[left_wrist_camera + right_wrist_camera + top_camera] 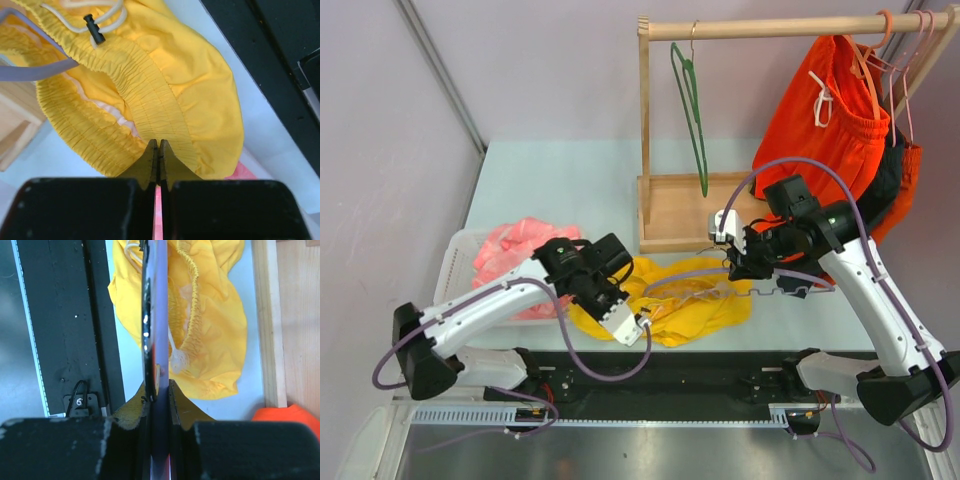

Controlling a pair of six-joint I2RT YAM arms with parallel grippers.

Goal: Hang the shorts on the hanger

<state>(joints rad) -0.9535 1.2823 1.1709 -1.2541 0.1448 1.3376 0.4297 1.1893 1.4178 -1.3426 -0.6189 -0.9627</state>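
The yellow shorts (685,305) lie bunched on the table near the front edge. My left gripper (640,322) is shut on their elastic waistband (150,117); the white drawstring with a black toggle (94,27) lies further along it. My right gripper (738,264) is shut on the pale lilac hanger (695,275), held low over the shorts with its wavy bar (775,294) toward the front. In the right wrist view the hanger (155,315) shows edge-on between the jaws, above the shorts (215,315). One hanger arm (30,72) reaches into the waistband opening.
A wooden rack base (680,210) stands behind the shorts, with a dark green hanger (695,110) and orange-red shorts (830,120) on its rail. A white basket (455,260) with pink cloth (515,250) sits at the left. A black strip (720,365) runs along the front edge.
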